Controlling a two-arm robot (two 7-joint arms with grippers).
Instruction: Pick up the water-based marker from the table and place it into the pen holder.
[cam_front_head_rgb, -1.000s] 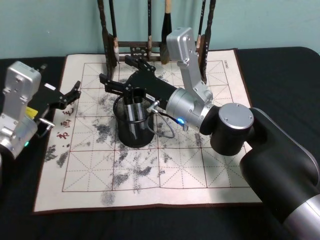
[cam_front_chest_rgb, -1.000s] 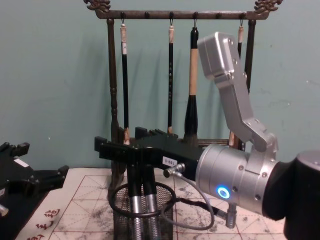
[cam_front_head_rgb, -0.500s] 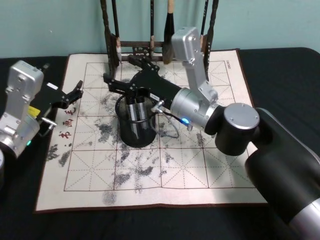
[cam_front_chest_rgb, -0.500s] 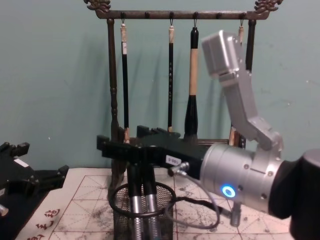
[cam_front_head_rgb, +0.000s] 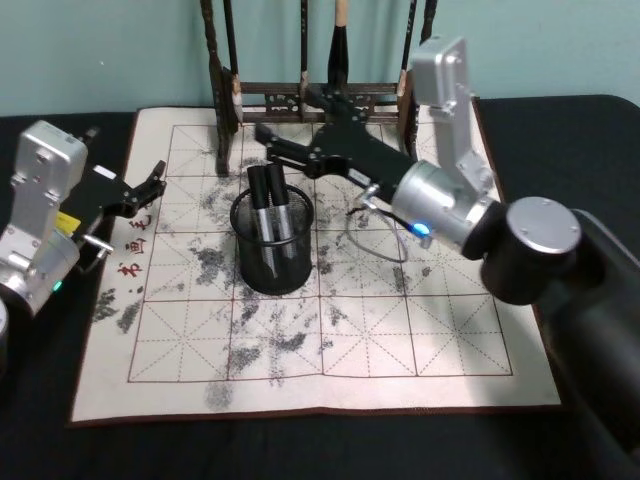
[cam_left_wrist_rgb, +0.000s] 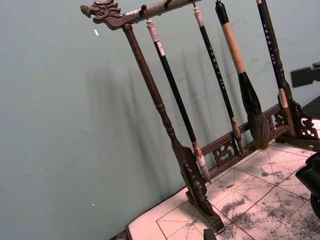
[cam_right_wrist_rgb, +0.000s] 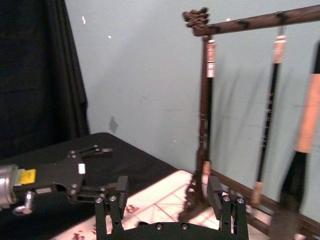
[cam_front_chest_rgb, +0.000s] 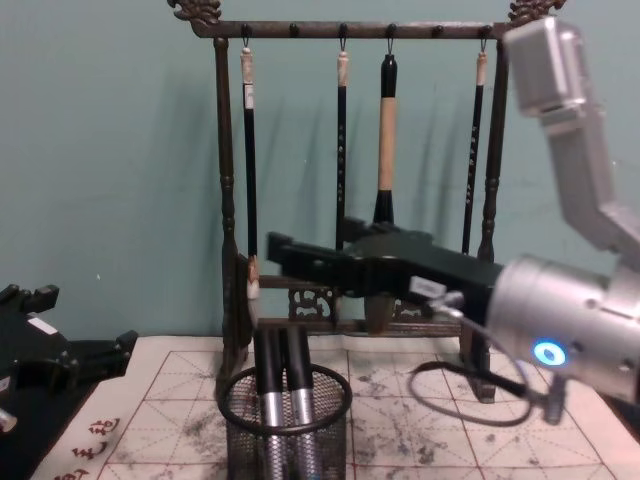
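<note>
The head view shows two markers standing nearly upright in the pen holder at frame centre, black caps up. The right gripper, jaws spread and empty, hangs upper centre. The right wrist view shows the left gripper, lower left, with its fingers parted.

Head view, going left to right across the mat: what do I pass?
Left gripper → pen holder with two markers standing in it → right gripper, open → right arm's silver wrist.
</note>
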